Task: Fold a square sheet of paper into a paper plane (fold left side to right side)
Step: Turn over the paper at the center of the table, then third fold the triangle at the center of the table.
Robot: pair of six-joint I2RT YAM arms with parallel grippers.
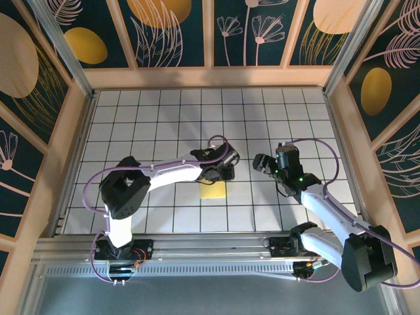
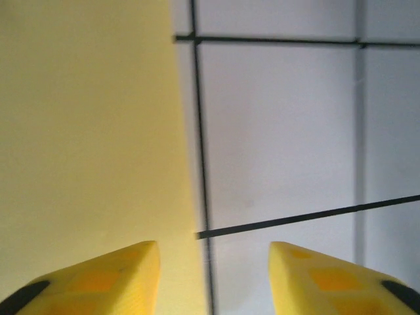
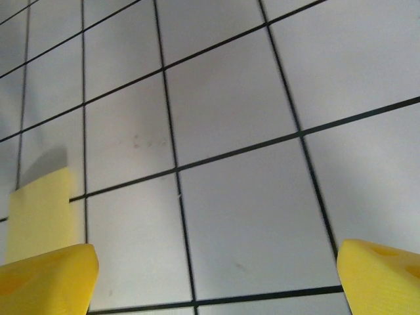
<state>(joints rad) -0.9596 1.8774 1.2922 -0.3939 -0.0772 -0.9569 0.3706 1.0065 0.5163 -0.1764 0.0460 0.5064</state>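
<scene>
Square sheet of paper (image 1: 212, 191) being straddled at its edge by left gripper (image 2: 213, 262), jaws part-spread, nothing pinched. Right gripper (image 3: 216, 275) jaws being held wide, paper just ahead of one jaw. Left-to-right fold probably being finished; crease pressing needed next.

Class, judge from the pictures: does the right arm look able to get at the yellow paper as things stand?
Probably yes. The right gripper stands open beside the yellow paper, with bare table between them. The left gripper sits over the paper's far end, so only its near part looks free.
</scene>
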